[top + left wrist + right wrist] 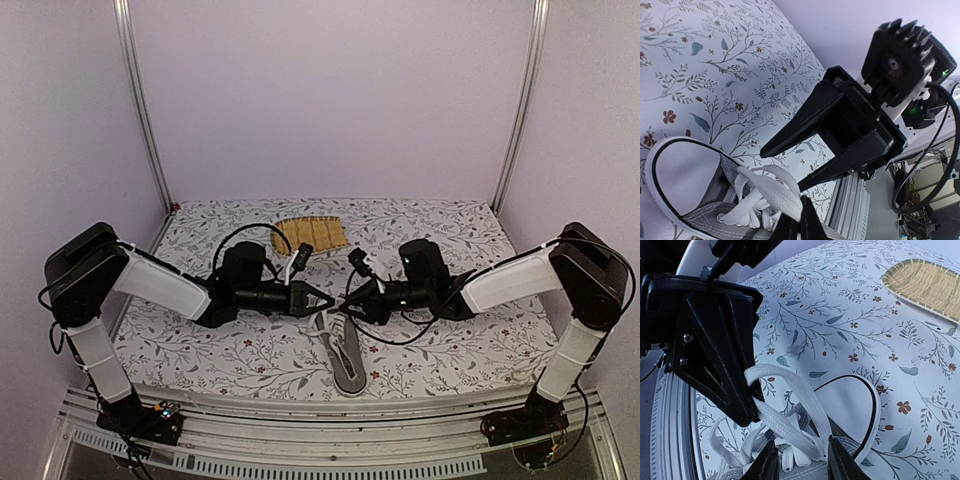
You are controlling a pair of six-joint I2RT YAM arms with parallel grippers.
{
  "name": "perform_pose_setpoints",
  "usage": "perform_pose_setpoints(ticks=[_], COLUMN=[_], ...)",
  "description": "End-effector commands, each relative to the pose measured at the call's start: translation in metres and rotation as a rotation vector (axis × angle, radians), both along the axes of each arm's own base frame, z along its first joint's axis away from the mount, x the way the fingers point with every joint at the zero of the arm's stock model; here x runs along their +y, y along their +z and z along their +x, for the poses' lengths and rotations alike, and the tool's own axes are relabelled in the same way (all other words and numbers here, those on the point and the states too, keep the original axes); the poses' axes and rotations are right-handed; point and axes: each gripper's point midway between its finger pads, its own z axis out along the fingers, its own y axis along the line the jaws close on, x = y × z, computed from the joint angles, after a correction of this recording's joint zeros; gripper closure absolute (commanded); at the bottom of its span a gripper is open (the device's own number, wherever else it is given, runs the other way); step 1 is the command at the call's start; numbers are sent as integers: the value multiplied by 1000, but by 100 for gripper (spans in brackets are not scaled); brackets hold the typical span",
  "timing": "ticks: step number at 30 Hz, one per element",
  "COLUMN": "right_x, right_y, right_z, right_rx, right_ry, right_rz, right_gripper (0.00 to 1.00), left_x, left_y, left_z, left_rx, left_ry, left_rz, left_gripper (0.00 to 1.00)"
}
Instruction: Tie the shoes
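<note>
The grey canvas shoe (pixel 342 352) with a white sole lies on the flowered tablecloth just below where the two grippers meet. My left gripper (pixel 328 298) is shut on a loop of the white lace (pixel 774 192); in its own view its closed tips (pixel 799 210) pinch the loop above the shoe's eyelets (pixel 705 215). My right gripper (pixel 349 301) faces it, tip to tip. Its jaws (pixel 801 440) stand open, with the lace loop (pixel 785 417) running down between them, over the shoe's tongue (pixel 805 474). The left gripper's tips (pixel 747 412) hold the loop's far end.
A yellow woven mat (pixel 310 235) lies behind the grippers, also seen as the mat (pixel 925 285) at the upper right of the right wrist view. The metal rail (pixel 330 420) runs along the table's near edge, close to the shoe's heel.
</note>
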Motion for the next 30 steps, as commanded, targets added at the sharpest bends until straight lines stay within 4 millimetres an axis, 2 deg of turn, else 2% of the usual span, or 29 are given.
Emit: perform_pose_setpoints(ticks=[1,4,5,7,9,14,18,23,30], right_x=[14,17,18,17,14,-4,-14,-25,-28], right_y=[8,9,9,11,16,33,48,53,64], right_z=[4,3,3,1,0,-9,-21,-26,-26], right_rx=[-36,-32,-30,-28,-40,-65,-58,-39,-43], right_ry=[36,55,60,64,57,27,28,-9,-29], right_rz=[27,38,42,47,52,68,82,80,91], right_gripper=[69,75,79,93,97,98,98,98,98], left_x=[3,3,3,3,4,6,7,8,9], left_y=[8,8,8,8,7,5,7,4,-3], left_z=[3,3,3,3,4,4,4,2,-6], left_rx=[-21,-21,-21,-20,-18,-15,-16,-11,3], left_ry=[3,1,1,5,7,22,24,24,6], left_rz=[-13,-11,-10,-10,-9,4,2,6,8], left_gripper=[100,100,100,100,100,100,92,86,87])
